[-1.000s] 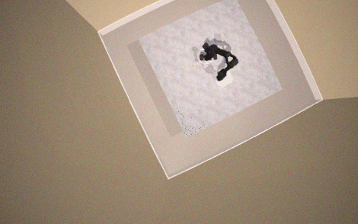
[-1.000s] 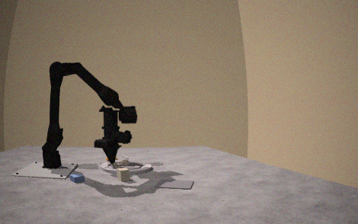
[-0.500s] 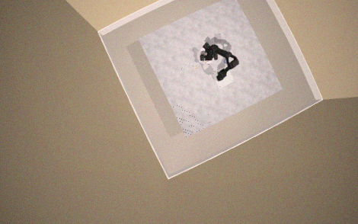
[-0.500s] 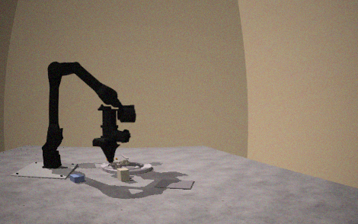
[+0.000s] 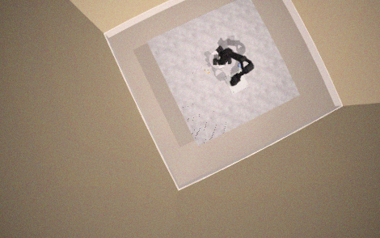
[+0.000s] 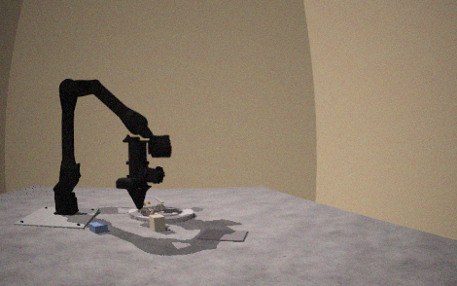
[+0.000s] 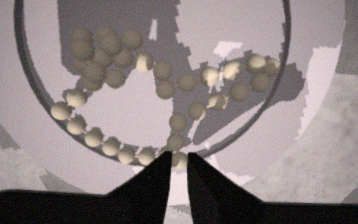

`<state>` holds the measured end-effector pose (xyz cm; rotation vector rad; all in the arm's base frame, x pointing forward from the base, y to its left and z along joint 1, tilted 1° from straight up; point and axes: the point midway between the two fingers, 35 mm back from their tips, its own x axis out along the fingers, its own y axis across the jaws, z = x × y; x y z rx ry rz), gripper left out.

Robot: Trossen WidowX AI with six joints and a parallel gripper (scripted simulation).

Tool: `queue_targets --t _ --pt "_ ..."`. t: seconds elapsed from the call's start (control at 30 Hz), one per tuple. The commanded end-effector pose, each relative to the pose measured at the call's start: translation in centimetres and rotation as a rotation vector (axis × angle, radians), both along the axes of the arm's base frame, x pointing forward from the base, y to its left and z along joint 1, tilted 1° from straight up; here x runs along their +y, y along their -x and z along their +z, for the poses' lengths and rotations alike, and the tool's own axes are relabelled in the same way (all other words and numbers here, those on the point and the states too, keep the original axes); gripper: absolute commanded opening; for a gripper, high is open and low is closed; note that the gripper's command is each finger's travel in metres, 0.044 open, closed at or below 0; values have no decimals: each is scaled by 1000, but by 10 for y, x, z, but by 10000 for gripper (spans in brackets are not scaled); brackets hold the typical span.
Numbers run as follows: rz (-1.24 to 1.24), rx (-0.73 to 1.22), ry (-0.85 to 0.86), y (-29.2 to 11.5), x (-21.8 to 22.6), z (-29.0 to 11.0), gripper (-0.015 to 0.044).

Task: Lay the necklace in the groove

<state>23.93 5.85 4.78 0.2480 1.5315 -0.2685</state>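
Note:
The round bead board (image 6: 189, 214) (image 7: 317, 25) is pale, with a dark circular groove (image 7: 19, 25). The pearl bead necklace (image 6: 158, 208) (image 7: 93, 138) lies on it. In the wrist view, a row of beads follows the groove's lower-left arc. Other beads are heaped inside the ring at upper left, and a folded double strand runs to the right, its end reaching the groove. My gripper (image 6: 139, 208) (image 7: 179, 159) points down at the board's edge, its fingertips nearly together around one bead at the groove's bottom arc. Parts of the nearest beads are hidden by the fingertips.
In the exterior view, a tan block (image 6: 157, 223) stands just in front of the board. A blue block (image 6: 98, 227) lies near the arm's white base plate (image 6: 41, 219). A flat grey plate (image 6: 235, 236) lies to the right. Small orange bits (image 5: 207, 71) show beside the arm.

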Motion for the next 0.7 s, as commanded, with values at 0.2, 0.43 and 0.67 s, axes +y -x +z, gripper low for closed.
queue_targets --t 0.2,0.43,0.67 --pt "0 0 0 0 0 0 236" --pt "3 2 0 0 0 5 420" --pt "3 2 0 0 0 5 440"
